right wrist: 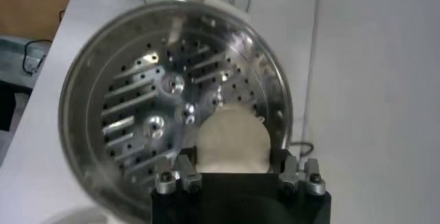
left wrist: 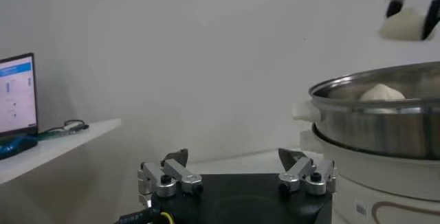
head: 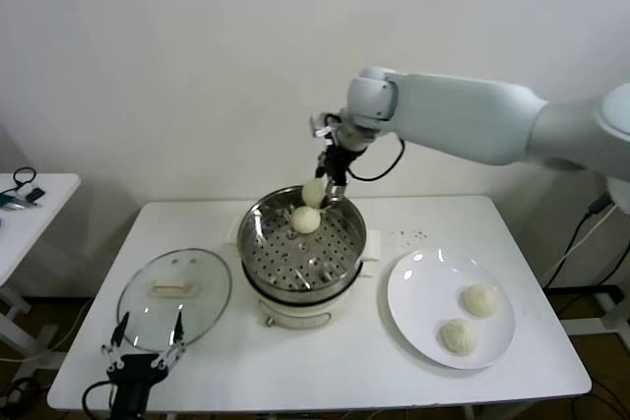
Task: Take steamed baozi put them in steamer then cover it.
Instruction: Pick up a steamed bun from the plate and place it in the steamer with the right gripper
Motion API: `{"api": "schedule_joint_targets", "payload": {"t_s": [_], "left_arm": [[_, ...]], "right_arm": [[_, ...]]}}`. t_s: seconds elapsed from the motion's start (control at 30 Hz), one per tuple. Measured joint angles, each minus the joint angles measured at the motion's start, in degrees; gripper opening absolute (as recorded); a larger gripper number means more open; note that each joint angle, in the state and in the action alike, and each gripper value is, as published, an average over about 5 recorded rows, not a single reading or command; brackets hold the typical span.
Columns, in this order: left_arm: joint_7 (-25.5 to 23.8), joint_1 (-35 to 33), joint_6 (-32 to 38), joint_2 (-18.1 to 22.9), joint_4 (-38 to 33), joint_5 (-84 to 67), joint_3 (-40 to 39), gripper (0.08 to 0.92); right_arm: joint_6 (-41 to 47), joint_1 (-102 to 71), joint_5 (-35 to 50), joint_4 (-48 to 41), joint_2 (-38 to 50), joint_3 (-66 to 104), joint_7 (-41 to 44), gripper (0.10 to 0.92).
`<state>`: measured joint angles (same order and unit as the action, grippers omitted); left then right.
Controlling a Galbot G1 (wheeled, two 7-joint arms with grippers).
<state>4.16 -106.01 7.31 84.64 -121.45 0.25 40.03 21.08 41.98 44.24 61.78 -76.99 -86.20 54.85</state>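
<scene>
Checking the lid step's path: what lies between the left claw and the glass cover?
Nothing: in the head view the open left claw hangs at the near rim of the cover, which lies flat on the table.

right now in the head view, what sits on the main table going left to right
left pincer → glass cover → steamer, with the right pincer holding a baozi over it → white plate with two baozi

steamer ctr | cover left | plate right w/ 2 baozi
</scene>
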Motion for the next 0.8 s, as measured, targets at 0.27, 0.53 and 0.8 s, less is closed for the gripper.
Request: {"api": "schedule_joint_targets", "payload": {"t_s": [0.27, 0.53, 0.8], "left_arm": [[0.0, 0.0, -0.3, 0.0, -0.3, 0.1, 0.2, 0.823], [0.0, 0.1, -0.3, 0.0, 0.0, 0.1, 0.3, 0.823], [0.0, 0.5, -0.3, 0.1, 0.5, 0.1, 0.4, 0.823]], "right_arm": [[0.2, -3.6, -0.6, -2.0, -5.0, 0.1, -0.5, 0.679], [0.2, -6.7, -1.7, -3.2, -7.3, -0.4, -0.8, 0.679], [0.0, -9.2, -2.9, -4.6, -8.8, -0.2, -1.0, 0.679]]}}
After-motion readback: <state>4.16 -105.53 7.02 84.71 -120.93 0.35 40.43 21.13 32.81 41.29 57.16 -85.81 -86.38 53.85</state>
